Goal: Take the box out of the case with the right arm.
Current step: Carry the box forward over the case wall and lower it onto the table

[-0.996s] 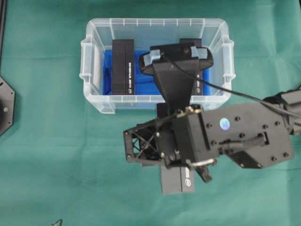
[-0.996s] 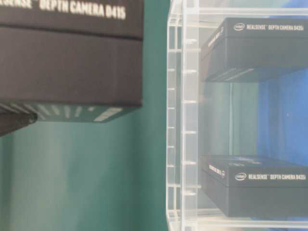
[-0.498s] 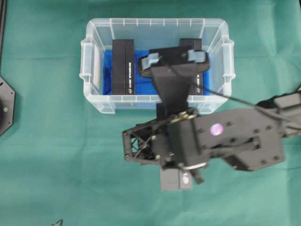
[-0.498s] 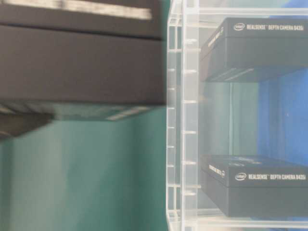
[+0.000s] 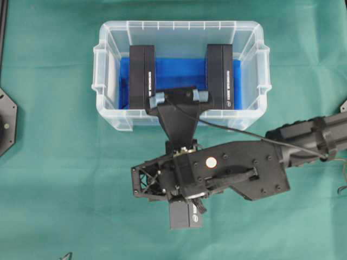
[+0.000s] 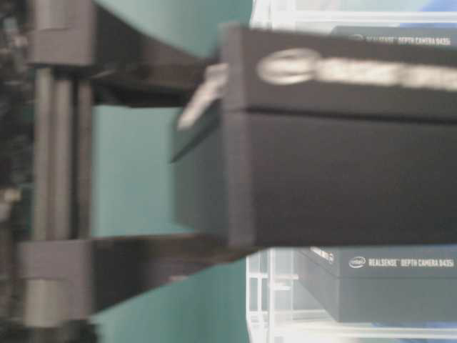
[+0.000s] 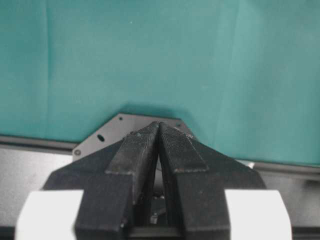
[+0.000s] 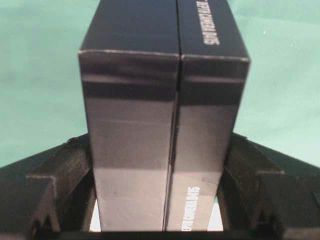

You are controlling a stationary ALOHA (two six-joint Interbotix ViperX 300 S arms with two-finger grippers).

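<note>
The clear case point(image 5: 111, 116) stands at the back of the green cloth with a blue sheet point(image 5: 179, 73) on its bottom. Two black boxes point(image 5: 142, 76) point(image 5: 220, 76) stand on edge inside it. My right gripper point(image 5: 179, 192) hangs in front of the case, outside it, shut on a third black box point(image 5: 185, 214). In the right wrist view that box point(image 8: 165, 100) fills the gap between the two fingers point(image 8: 70, 160), above the green cloth. At table level the held box point(image 6: 343, 179) is blurred and close to the case wall point(image 6: 260, 300). My left gripper point(image 7: 159, 127) is shut and holds nothing.
The right arm's wrist camera point(image 5: 176, 100) overhangs the case's front rim. Its cable runs to the right along the arm point(image 5: 309, 138). A dark base plate point(image 5: 6, 122) sits at the left edge, and the left gripper hovers over a grey plate point(image 7: 117, 130).
The right arm has swung down and left with the box, and its wrist camera has drawn back from over the case. At table level the box now covers the upper case.
</note>
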